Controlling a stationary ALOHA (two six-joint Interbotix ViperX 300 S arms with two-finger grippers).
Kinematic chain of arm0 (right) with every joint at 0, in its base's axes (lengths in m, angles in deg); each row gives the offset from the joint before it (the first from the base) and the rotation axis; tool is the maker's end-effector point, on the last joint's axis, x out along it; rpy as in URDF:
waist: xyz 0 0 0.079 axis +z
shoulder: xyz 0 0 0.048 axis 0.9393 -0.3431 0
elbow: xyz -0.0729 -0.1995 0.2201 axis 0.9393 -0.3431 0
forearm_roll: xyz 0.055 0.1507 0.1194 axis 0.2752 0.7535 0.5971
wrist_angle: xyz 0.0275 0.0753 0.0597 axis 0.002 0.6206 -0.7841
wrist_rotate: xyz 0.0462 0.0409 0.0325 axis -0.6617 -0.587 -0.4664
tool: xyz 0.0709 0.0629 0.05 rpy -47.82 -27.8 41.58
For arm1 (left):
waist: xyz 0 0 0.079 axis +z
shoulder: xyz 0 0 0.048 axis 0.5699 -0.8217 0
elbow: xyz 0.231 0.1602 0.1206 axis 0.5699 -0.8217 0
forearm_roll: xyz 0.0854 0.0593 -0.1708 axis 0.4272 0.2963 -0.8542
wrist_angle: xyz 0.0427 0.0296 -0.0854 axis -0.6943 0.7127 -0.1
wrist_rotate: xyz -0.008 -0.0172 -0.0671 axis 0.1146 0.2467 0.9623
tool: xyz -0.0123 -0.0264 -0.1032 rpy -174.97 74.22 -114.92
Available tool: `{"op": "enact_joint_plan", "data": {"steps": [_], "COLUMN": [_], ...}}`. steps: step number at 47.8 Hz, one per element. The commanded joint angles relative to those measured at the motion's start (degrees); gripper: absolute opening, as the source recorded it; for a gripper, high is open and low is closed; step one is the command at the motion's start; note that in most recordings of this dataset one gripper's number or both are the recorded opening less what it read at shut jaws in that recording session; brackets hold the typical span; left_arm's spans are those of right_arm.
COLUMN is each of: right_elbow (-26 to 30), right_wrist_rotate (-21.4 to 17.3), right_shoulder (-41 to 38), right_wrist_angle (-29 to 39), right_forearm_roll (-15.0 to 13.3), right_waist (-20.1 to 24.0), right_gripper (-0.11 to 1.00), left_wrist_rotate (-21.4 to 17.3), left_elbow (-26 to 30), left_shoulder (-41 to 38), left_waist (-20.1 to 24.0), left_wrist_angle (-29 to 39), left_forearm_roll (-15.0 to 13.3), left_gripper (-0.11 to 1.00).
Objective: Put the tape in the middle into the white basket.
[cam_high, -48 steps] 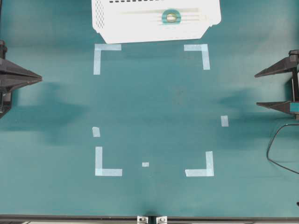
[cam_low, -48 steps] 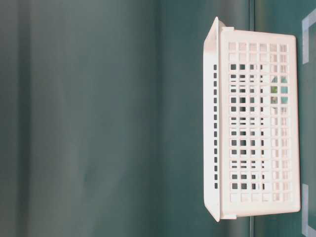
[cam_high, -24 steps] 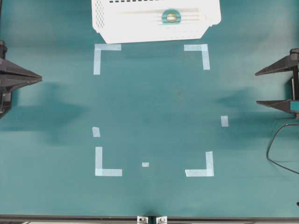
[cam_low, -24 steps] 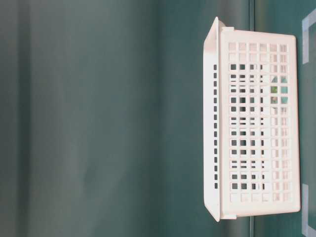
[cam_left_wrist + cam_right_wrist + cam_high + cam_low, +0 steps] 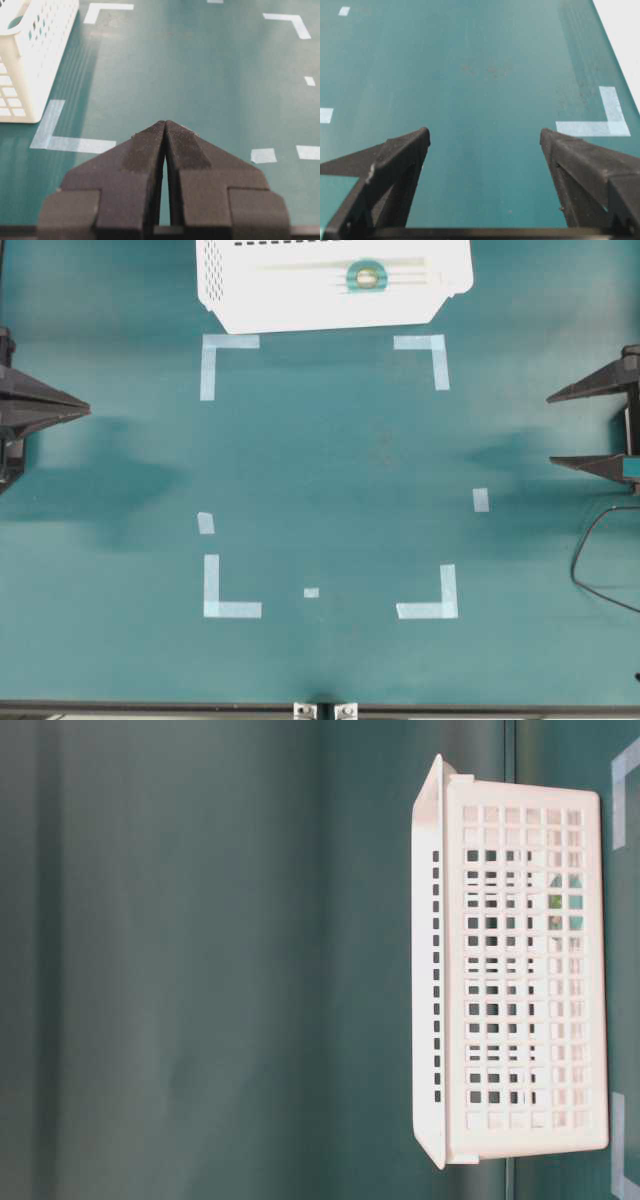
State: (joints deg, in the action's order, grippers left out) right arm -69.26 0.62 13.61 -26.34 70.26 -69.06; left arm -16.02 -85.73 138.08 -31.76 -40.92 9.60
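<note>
The tape [image 5: 367, 278], a small teal ring with a pale core, lies inside the white basket [image 5: 260, 310] at the back edge of the table. In the table-level view the basket's slotted wall [image 5: 520, 990] hides all but a greenish patch of the tape [image 5: 558, 903]. My left gripper [image 5: 88, 410] rests at the far left with its fingers pressed together and nothing between them; in the left wrist view [image 5: 165, 122] the basket [image 5: 30, 50] is ahead on the left. My right gripper [image 5: 551, 430] hangs at the far right, open and empty [image 5: 485, 132]. Both are far from the basket.
Pale tape corner marks [image 5: 215, 350] [image 5: 435, 352] [image 5: 228, 602] [image 5: 432, 602] frame a rectangle on the teal table. Small loose strips [image 5: 481, 499] [image 5: 205, 522] [image 5: 311, 592] lie near it. A black cable [image 5: 590, 560] loops at the right edge.
</note>
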Motion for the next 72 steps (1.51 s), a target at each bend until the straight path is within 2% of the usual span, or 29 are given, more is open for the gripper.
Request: {"op": "enact_joint_plan", "data": {"steps": [1,38,47,53,65,72], "right_elbow": [0.62,0.0,-0.18,-0.44,-2.29,-2.72], "right_wrist_rotate": [0.0,0.0,0.09,0.35,0.35,0.26], "right_shoulder": [-0.35,-0.35,-0.35,-0.35,-0.35,-0.35], "right_wrist_angle": [-0.53,-1.23,-1.76,-2.37,-4.92,-5.8], "right_forearm_roll": [-0.18,-0.09,-1.23,-3.6,-12.22,-14.68], "right_waist": [-0.09,-0.09,-0.09,-0.18,-0.09,-0.09], "right_gripper": [0.96,0.96,0.96,0.96,0.96,0.96], "left_wrist_rotate": [0.0,0.0,0.0,0.0,0.0,0.0], "left_elbow": [0.62,0.62,0.62,0.62,0.62,0.62], "left_shoulder": [-0.44,-0.44,-0.44,-0.44,-0.44,-0.44], "left_waist": [0.18,0.18,0.18,0.18,0.18,0.18], "left_wrist_angle": [-0.53,-0.44,-0.53,-0.53,-0.53,-0.53], "left_forearm_roll": [0.0,0.0,0.0,0.0,-0.09,0.0], "left_gripper": [-0.11,-0.11,-0.11,-0.11,-0.11,-0.11]}}
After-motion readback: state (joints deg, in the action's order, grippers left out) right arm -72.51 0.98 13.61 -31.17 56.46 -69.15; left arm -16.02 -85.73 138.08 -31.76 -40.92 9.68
